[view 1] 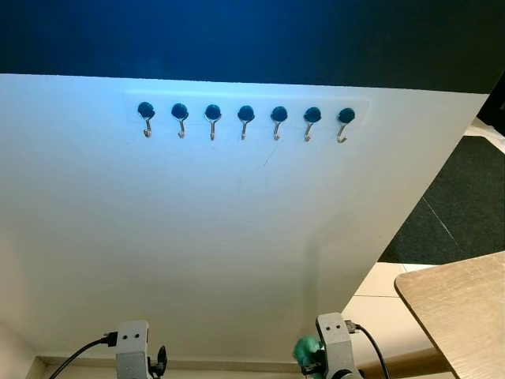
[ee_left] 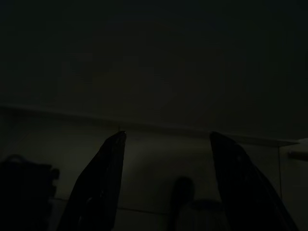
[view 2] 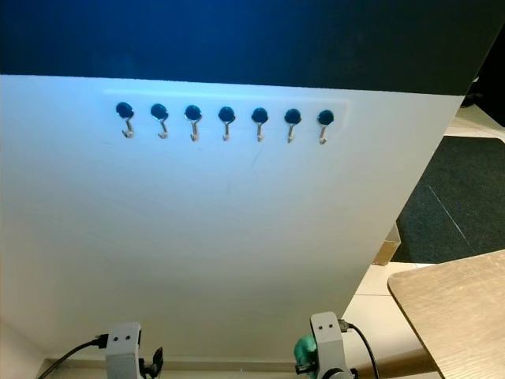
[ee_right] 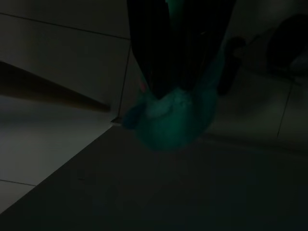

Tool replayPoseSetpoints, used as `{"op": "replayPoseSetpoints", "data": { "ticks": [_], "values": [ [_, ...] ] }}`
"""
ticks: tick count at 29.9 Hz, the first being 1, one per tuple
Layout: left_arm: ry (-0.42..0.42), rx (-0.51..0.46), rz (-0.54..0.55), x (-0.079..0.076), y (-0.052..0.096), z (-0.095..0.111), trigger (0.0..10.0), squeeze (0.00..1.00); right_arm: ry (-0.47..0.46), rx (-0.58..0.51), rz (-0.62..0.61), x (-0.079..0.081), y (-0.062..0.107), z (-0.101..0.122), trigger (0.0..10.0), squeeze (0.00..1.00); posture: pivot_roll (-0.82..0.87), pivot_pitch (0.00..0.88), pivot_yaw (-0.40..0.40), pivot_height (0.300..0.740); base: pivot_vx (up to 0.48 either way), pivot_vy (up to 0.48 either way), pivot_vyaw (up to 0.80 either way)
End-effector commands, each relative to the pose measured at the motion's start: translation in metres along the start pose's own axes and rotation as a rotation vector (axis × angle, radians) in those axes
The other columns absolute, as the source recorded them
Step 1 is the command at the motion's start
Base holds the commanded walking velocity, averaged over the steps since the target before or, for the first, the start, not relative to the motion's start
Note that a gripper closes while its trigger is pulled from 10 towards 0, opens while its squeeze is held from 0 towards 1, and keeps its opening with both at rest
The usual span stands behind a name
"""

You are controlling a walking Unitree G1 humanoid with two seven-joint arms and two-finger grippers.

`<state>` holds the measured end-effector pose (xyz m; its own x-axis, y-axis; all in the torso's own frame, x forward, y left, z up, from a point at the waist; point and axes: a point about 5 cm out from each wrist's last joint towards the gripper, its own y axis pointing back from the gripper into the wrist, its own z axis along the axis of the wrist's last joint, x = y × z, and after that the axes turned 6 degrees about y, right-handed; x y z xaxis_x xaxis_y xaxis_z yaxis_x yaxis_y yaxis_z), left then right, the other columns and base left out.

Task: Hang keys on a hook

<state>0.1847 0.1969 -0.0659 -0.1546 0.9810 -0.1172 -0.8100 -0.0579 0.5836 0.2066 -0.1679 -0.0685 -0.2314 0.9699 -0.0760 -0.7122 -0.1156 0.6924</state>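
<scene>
A row of several small metal hooks (view 1: 246,117) on round blue bases runs across the upper part of a white wall panel (view 1: 221,229). Both arms hang low, far below the hooks. My right gripper (ee_right: 175,91) is shut on a green fluffy key fob (ee_right: 173,118), which also peeks out beside the right wrist (view 1: 306,348). The fob hides any metal keys. In the dark left wrist view, my left gripper (ee_left: 166,137) is open, its two fingers wide apart with nothing between them.
A light wooden table (view 1: 461,308) juts in at the lower right, close to my right arm. Behind it lie pale floor tiles (view 1: 379,284) and a dark mat (view 1: 461,197). A dark band (view 1: 252,35) tops the white panel.
</scene>
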Motion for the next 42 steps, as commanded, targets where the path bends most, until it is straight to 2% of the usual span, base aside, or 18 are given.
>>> {"op": "replayPoseSetpoints", "data": {
  "ticks": [1, 11, 20, 31, 34, 42],
  "values": [
    [0.006, 0.02, 0.003, 0.0003, 0.0017, -0.005, 10.0, 0.0, -0.012, -0.012, -0.005, -0.0003, 0.0001, 0.001, 10.0, 0.0, 0.06, 0.021, -0.033, 0.74, 0.0, 0.48, 0.0],
    [0.004, 0.018, 0.008, 0.0014, 0.0025, -0.0056, 10.0, 0.0, -0.009, -0.014, -0.003, 0.0, -0.0004, 0.0023, 10.0, 0.0, 0.06, 0.021, -0.034, 0.74, 0.0, 0.438, 0.0],
    [-0.039, -0.016, -0.037, -0.0005, 0.0031, -0.0021, 10.0, 0.0, -0.012, -0.011, -0.001, 0.0011, -0.0002, 0.0013, 10.0, 0.0, 0.06, 0.024, -0.033, 0.74, 0.0, 0.0, 0.0],
    [-0.03, -0.022, -0.047, -0.0017, 0.0046, -0.0037, 10.0, 0.0, -0.015, -0.009, 0.001, 0.0023, 0.0001, 0.0001, 10.0, 0.0, 0.06, 0.026, -0.034, 0.74, 0.0, -0.465, 0.0],
    [0.017, -0.023, -0.031, 0.0004, 0.0051, -0.0044, 10.0, 0.0, -0.014, -0.008, 0.002, 0.0024, 0.0002, -0.0005, 10.0, 0.0, 0.06, 0.028, -0.036, 0.74, 0.0, 0.0, 0.0],
    [0.003, -0.019, -0.034, 0.0009, 0.0057, -0.0054, 10.0, 0.0, -0.013, -0.001, 0.006, 0.0033, 0.0006, -0.0022, 10.0, 0.0, 0.06, 0.029, -0.037, 0.74, 0.0, 0.0, 0.0]
  ]
}}
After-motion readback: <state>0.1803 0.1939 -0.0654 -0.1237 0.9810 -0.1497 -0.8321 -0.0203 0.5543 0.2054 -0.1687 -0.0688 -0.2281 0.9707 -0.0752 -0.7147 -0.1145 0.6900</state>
